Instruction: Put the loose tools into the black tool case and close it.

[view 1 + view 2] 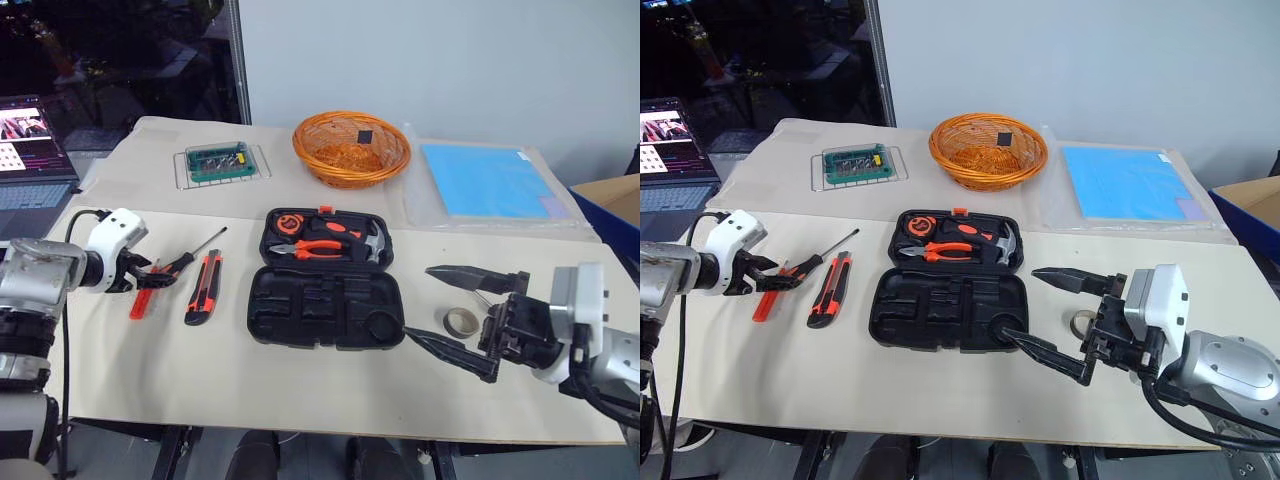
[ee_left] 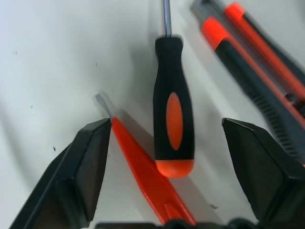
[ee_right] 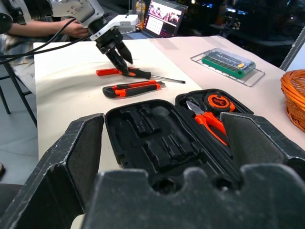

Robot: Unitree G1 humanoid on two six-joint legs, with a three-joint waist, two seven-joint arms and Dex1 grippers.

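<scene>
Looking at the left eye view first: we find the left gripper (image 1: 150,277) at centre left, fingers apart and empty over the slim orange screwdriver (image 1: 139,301); the utility knife (image 1: 203,288) lies just right of it, the open black tool case (image 1: 327,305) mid-frame, the tape roll (image 1: 460,320) behind the wide-open right gripper (image 1: 462,318).

Left wrist view: the black-handled screwdriver (image 2: 173,125) touches the orange one between the fingers. We judge a close could pinch both, or nudge one away.
</scene>
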